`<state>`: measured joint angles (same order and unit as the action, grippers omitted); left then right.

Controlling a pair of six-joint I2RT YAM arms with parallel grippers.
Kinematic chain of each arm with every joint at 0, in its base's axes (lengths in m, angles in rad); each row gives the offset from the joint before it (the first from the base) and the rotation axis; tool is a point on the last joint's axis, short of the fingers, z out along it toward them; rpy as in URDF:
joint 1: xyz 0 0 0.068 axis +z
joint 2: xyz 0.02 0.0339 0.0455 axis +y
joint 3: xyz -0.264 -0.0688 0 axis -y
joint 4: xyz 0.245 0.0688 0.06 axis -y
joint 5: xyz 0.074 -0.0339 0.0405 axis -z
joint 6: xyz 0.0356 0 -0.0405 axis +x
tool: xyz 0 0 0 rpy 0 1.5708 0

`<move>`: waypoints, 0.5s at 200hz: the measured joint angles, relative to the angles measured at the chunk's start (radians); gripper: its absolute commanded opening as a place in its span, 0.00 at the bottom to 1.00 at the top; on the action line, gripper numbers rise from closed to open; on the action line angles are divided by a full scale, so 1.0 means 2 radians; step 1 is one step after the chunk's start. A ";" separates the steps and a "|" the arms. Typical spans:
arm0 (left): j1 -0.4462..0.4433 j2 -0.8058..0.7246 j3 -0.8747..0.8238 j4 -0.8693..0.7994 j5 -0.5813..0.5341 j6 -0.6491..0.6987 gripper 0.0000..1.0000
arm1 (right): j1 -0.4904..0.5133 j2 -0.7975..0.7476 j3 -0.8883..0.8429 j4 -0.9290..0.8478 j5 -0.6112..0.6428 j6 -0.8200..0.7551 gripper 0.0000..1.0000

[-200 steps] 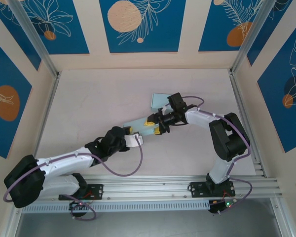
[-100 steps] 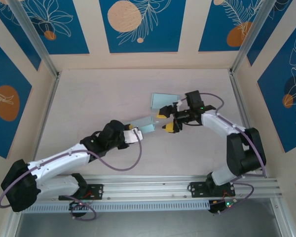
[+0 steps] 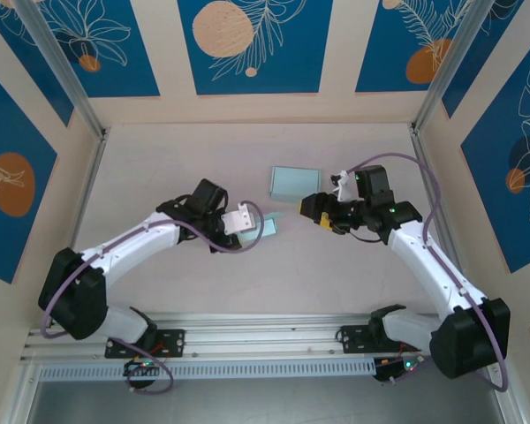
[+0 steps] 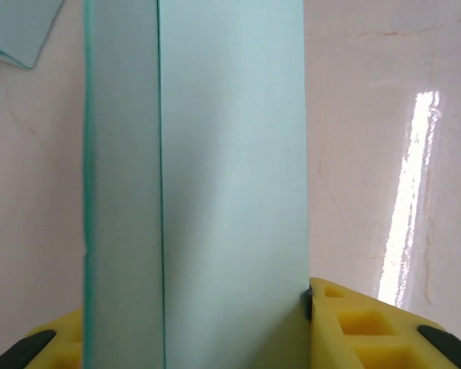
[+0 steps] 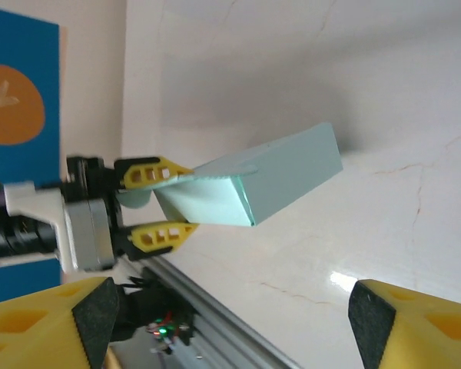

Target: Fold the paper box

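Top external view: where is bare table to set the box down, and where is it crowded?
Bare: the far-left of the table, between the left rail and the left arm, and the near strip between both arms. Crowded: the centre, where the left gripper with the paper box, the closed box and the open right gripper cluster.

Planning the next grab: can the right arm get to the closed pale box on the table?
Probably yes: the right gripper is open and empty, and the closed box lies uncovered close by.

Pale mint paper box — yellow-fingered left pincer
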<state>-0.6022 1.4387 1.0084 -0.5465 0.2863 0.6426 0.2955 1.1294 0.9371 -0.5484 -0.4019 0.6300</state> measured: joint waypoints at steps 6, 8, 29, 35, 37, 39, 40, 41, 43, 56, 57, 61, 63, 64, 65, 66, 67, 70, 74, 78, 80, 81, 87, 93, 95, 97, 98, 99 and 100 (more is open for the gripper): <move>0.007 0.008 0.007 -0.007 0.012 0.002 0.40 | 0.009 -0.001 0.005 -0.005 0.014 -0.012 0.80; 0.009 0.011 0.010 -0.009 0.015 0.003 0.40 | 0.012 -0.001 0.006 -0.007 0.019 -0.015 0.80; 0.024 0.038 0.026 -0.027 0.040 0.016 0.41 | 0.038 0.004 0.018 -0.022 0.069 -0.044 0.80; 0.026 0.045 0.030 -0.032 0.044 0.020 0.41 | 0.045 0.008 0.023 -0.029 0.085 -0.051 0.80; 0.027 0.048 0.031 -0.034 0.045 0.022 0.41 | 0.048 0.011 0.025 -0.031 0.090 -0.053 0.79; 0.027 0.052 0.033 -0.036 0.046 0.024 0.41 | 0.050 0.013 0.027 -0.033 0.095 -0.055 0.79; 0.027 0.053 0.034 -0.038 0.046 0.024 0.41 | 0.051 0.014 0.028 -0.034 0.097 -0.056 0.79; 0.028 0.054 0.034 -0.038 0.047 0.024 0.41 | 0.052 0.015 0.029 -0.035 0.100 -0.056 0.79; 0.028 0.058 0.036 -0.039 0.049 0.026 0.41 | 0.054 0.018 0.031 -0.037 0.106 -0.059 0.79; 0.029 0.073 0.052 -0.049 0.055 0.035 0.42 | 0.067 0.037 0.045 -0.045 0.133 -0.068 0.79; 0.029 0.075 0.053 -0.049 0.055 0.036 0.42 | 0.068 0.040 0.046 -0.046 0.136 -0.070 0.80; 0.029 0.079 0.059 -0.053 0.057 0.038 0.45 | 0.071 0.045 0.049 -0.047 0.142 -0.072 0.79; 0.029 0.082 0.061 -0.055 0.057 0.039 0.47 | 0.072 0.049 0.051 -0.047 0.145 -0.073 0.79; 0.029 0.083 0.062 -0.055 0.057 0.040 0.48 | 0.073 0.050 0.052 -0.047 0.146 -0.074 0.79; 0.029 0.084 0.064 -0.056 0.058 0.041 0.48 | 0.074 0.052 0.053 -0.048 0.148 -0.075 0.79; 0.029 0.085 0.065 -0.057 0.058 0.041 0.49 | 0.075 0.053 0.053 -0.048 0.149 -0.076 0.79; 0.029 0.086 0.067 -0.058 0.058 0.041 0.50 | 0.076 0.056 0.055 -0.048 0.151 -0.077 0.79; 0.029 0.090 0.070 -0.060 0.059 0.045 0.52 | 0.078 0.061 0.056 -0.048 0.154 -0.078 0.79; 0.029 0.095 0.075 -0.064 0.059 0.045 0.54 | 0.080 0.066 0.059 -0.049 0.159 -0.080 0.78; 0.029 0.100 0.079 -0.064 0.059 0.051 0.56 | 0.083 0.073 0.061 -0.049 0.163 -0.082 0.78; 0.029 0.101 0.081 -0.066 0.059 0.049 0.57 | 0.084 0.076 0.063 -0.050 0.165 -0.084 0.78; 0.029 0.103 0.083 -0.067 0.059 0.049 0.58 | 0.085 0.078 0.064 -0.050 0.167 -0.084 0.78; 0.029 0.110 0.089 -0.069 0.059 0.053 0.63 | 0.088 0.086 0.068 -0.051 0.174 -0.088 0.78; 0.030 0.117 0.095 -0.073 0.058 0.056 0.67 | 0.092 0.096 0.072 -0.052 0.180 -0.091 0.78; 0.030 0.118 0.096 -0.074 0.058 0.056 0.67 | 0.093 0.099 0.074 -0.052 0.183 -0.092 0.78; 0.030 0.120 0.098 -0.075 0.058 0.061 0.69 | 0.094 0.103 0.076 -0.052 0.185 -0.094 0.78; 0.030 0.121 0.098 -0.076 0.058 0.062 0.69 | 0.095 0.104 0.076 -0.052 0.186 -0.094 0.78; 0.030 0.122 0.099 -0.076 0.058 0.060 0.69 | 0.096 0.106 0.077 -0.052 0.187 -0.095 0.78; 0.030 0.123 0.100 -0.077 0.058 0.059 0.70 | 0.096 0.107 0.078 -0.052 0.188 -0.095 0.78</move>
<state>-0.5423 1.6848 1.2083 -0.7006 0.4023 0.7612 0.4877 1.3426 1.0927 -0.6533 -0.0257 0.4393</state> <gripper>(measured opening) 0.650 0.782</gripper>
